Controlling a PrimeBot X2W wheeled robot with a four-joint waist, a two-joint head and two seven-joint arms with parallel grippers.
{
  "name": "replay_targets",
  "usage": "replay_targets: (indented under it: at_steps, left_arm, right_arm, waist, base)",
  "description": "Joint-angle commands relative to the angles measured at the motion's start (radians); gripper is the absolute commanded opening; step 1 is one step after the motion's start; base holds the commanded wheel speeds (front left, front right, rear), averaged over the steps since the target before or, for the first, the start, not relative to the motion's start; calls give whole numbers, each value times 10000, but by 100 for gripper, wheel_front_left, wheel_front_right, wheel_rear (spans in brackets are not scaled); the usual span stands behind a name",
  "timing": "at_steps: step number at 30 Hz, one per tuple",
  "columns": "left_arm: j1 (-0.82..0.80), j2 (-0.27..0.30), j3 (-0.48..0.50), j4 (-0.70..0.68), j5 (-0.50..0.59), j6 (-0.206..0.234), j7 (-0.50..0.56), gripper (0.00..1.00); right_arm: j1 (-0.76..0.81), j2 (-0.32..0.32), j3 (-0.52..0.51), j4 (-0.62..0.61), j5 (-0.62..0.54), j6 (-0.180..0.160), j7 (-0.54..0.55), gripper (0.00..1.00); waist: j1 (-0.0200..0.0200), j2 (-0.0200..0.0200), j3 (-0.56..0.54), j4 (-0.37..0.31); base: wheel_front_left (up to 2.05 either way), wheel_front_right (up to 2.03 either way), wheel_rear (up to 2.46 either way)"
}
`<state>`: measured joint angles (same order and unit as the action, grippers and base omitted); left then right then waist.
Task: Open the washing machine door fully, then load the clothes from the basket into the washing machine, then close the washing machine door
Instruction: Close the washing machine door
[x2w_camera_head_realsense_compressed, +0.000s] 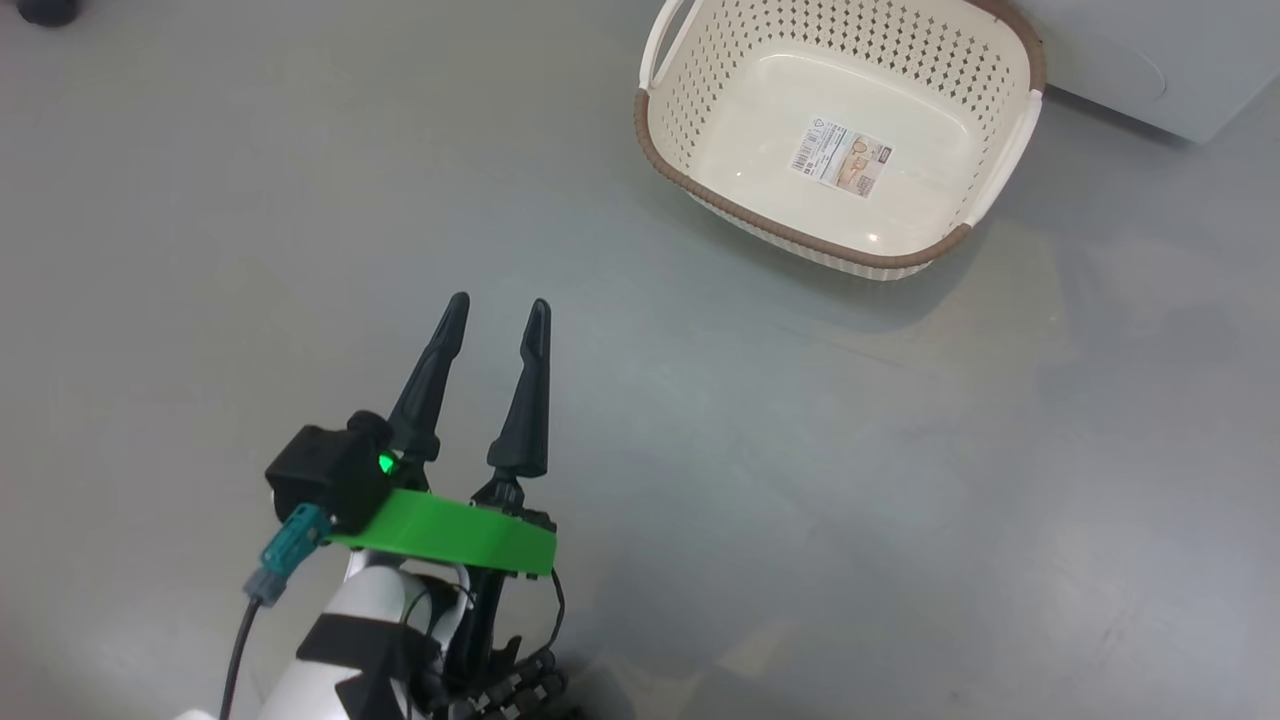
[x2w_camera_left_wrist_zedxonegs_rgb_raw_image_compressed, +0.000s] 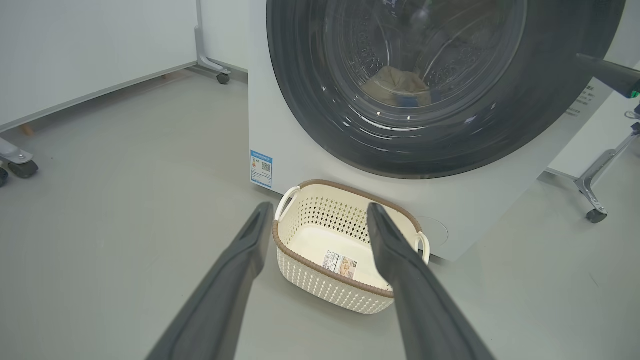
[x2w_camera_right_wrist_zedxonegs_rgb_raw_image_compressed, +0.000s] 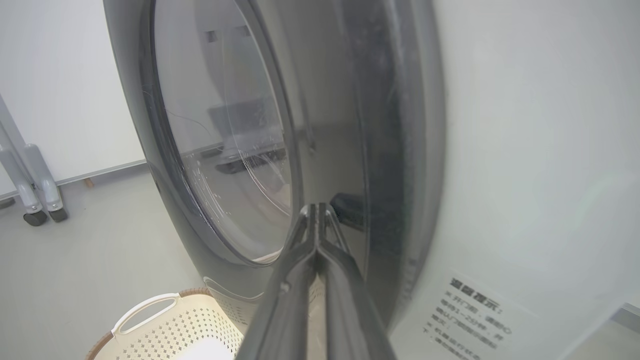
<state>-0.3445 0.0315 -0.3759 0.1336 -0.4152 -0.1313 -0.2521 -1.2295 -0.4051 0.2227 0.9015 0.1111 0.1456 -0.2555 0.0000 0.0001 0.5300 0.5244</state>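
Left claw, at the lower left of the head view, has its two dark fingers spread wide, holding nothing above the grey floor. The right claw, rising from the bottom centre of its wrist view, has its fingers pressed together, with the tips at the glossy black rim of the washing machine door; whether they touch it I cannot tell. The basket sits at the upper right of the head view, its label showing on the bare bottom, just before the washing machine, and the clothes show through the door's glass at the top centre of the left wrist view.
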Motion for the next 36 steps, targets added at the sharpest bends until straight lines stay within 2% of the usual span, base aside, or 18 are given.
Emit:
replay_targets:
  at_steps: [1,12,21,27,36]
  left_arm:
    - [-70,187,302,-299,-58,6,-97,100]
    - [-68,187,260,-316,-78,6,-97,100]
    - [-45,187,385,-219,45,6,-97,100]
    - [126,187,648,-111,320,6,-97,100]
    - [586,190,1133,113,955,6,-97,100]
  right_arm:
    - [-631,-206,-313,-177,-25,-149,-63,0]
    - [-833,-232,-434,11,-276,-149,-63,0]
    - [-325,64,-423,-105,-374,-149,-63,0]
    - [587,553,-94,-502,-118,-149,-63,0]
    - [2427,1091,959,-1730,918,-149,-63,0]
  waist:
    - [0,-1,-8,5]
    - [0,-1,19,35]
    - [0,-1,-317,-182]
    - [0,-1,-995,-716]
    - [0,-1,-2335,-1944]
  base:
    - [0,0,0]
    - [0,0,0]
    - [0,0,0]
    - [0,0,0]
    - [0,0,0]
